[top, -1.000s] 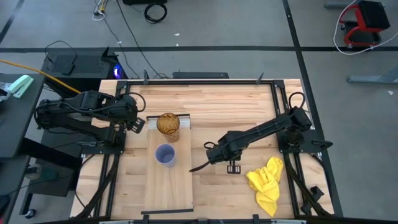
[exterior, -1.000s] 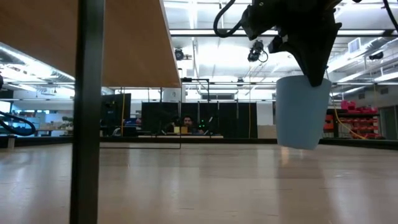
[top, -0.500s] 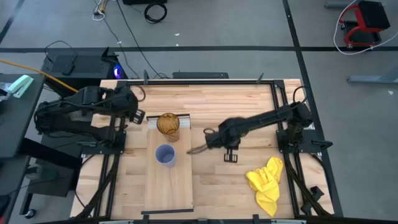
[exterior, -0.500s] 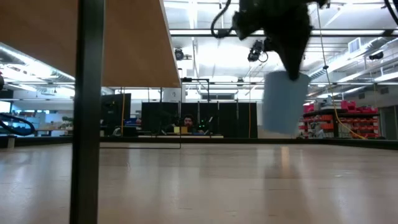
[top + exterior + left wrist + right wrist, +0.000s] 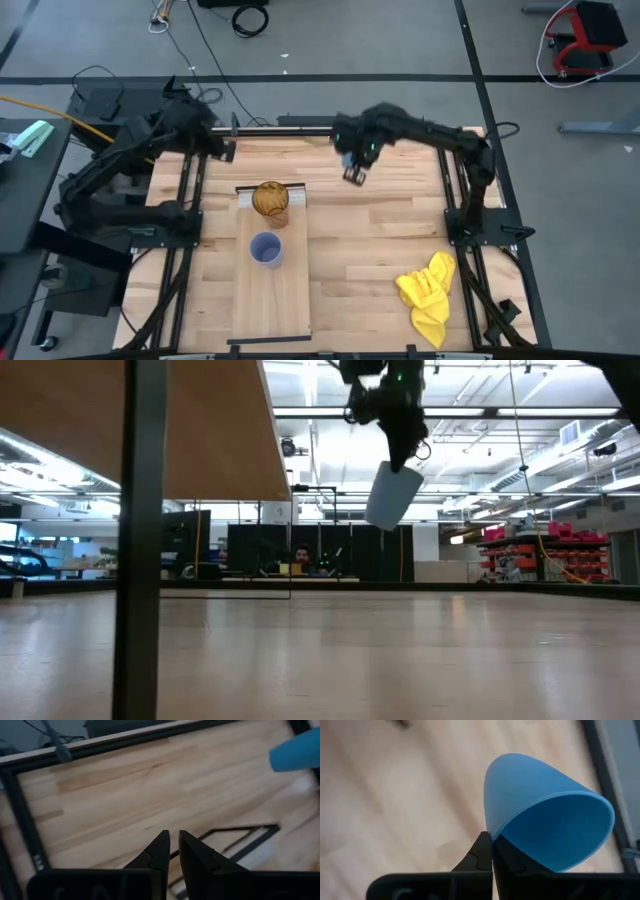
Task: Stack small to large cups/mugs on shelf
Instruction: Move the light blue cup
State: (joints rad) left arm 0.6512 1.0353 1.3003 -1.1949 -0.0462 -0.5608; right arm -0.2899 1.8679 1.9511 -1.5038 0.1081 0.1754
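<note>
The robot has two black arms made of long thin bars and round joints. The right arm [image 5: 430, 130] has small green lights. Each arm ends in two pointy black fingers [image 5: 155, 852].

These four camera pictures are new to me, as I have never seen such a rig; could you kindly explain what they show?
Two dark robot arms work at a slatted wooden table. One picture looks straight down, one looks level across the table top, and two come from cameras on the arms' wrists. The right gripper is shut on the rim of a short bright blue plastic cup, lifted and tilted above the table's far edge. The left gripper holds nothing, near the far left corner. On a long pale wooden board stand a tall amber tumbler and a lavender cup. A crumpled yellow cloth lies to the right.
</note>
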